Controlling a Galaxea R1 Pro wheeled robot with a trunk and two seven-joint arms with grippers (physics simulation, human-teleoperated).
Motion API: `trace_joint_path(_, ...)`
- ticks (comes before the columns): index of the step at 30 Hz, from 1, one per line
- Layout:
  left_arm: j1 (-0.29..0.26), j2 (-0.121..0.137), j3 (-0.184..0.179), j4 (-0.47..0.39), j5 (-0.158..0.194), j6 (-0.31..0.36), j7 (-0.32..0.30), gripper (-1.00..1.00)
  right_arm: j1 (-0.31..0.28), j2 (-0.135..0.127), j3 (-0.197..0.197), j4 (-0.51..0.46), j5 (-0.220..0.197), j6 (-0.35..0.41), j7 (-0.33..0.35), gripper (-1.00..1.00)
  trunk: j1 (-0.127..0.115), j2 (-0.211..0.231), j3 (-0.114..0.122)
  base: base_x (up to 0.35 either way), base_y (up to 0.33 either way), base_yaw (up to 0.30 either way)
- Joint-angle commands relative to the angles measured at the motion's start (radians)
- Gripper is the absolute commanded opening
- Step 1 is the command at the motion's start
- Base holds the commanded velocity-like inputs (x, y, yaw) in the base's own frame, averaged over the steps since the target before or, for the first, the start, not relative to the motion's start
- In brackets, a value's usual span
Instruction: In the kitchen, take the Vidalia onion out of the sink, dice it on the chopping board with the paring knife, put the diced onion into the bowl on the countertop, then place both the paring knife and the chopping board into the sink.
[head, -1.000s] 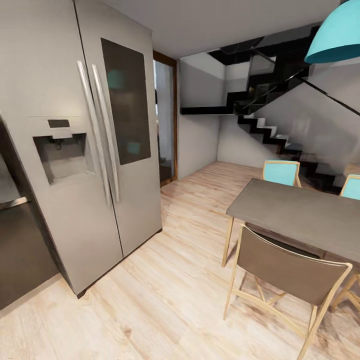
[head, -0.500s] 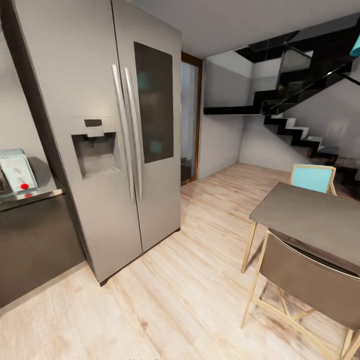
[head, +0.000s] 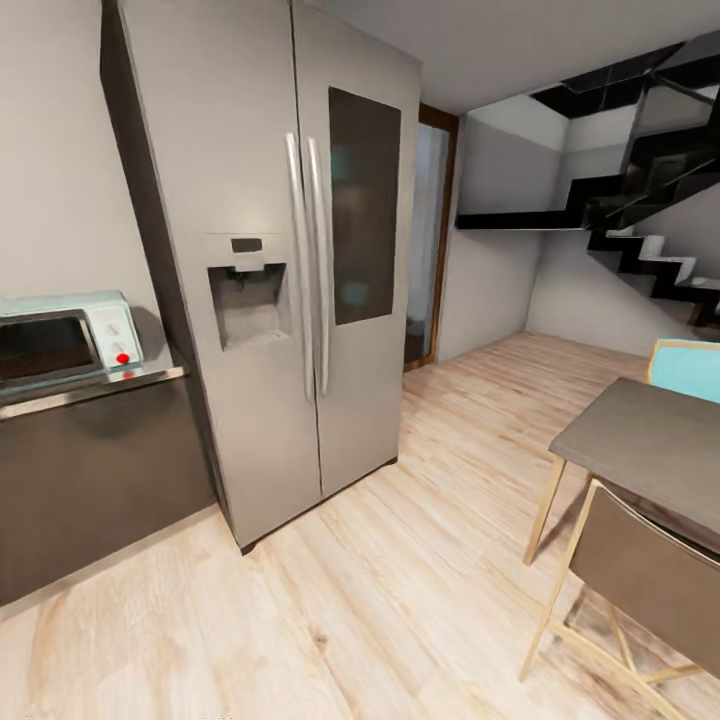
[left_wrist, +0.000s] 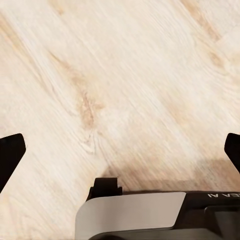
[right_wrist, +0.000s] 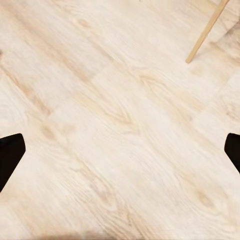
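The sink, onion, paring knife, chopping board and bowl are out of view. In the left wrist view my left gripper (left_wrist: 120, 150) hangs open over pale wooden floor (left_wrist: 125, 75), its dark fingertips (left_wrist: 10, 156) far apart with nothing between them. My right gripper (right_wrist: 120, 150) is open too, above the same floor, with bare boards between its black fingertips (right_wrist: 9, 152). A slim wooden chair or table leg (right_wrist: 206, 32) crosses one corner of the right wrist view.
A tall steel double-door fridge (head: 270, 280) stands ahead at the left. Beside it a pale microwave (head: 65, 340) sits on a dark cabinet (head: 90, 480). A matte grey dining table (head: 650, 440) with chairs (head: 640, 570) is at the right; a doorway (head: 430, 240) and black stairs (head: 650, 250) lie beyond.
The whole head view has swung to the left: the fridge and table slid rightward in the picture, the microwave and cabinet came into sight, and the turquoise lamp left it.
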Motion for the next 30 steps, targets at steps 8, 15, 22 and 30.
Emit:
trace_joint_path(8,0.0,0.0,0.0,0.001,0.001,-0.002,-0.001,1.0,0.0,0.001,-0.004,0.0,0.0,-0.004,0.001,1.0,0.0,0.0,-0.001,0.0,0.0,0.286)
trace_joint_path(15,0.0,0.0,0.0,0.001,0.0,-0.002,-0.001,1.0,0.0,0.001,-0.004,0.001,0.0,-0.004,0.001,1.0,0.0,0.0,-0.001,0.0,0.0,0.286)
trace_joint_path(22,0.0,0.0,0.001,0.001,0.0,-0.002,-0.001,1.0,0.0,0.001,-0.004,0.002,0.0,-0.004,0.001,1.0,0.0,0.0,-0.001,0.0,0.0,0.285)
trace_joint_path(30,0.0,0.0,0.001,0.001,0.0,-0.002,-0.001,1.0,0.0,0.001,-0.004,0.002,0.0,-0.004,0.001,1.0,0.0,0.0,-0.001,0.0,0.0,0.285)
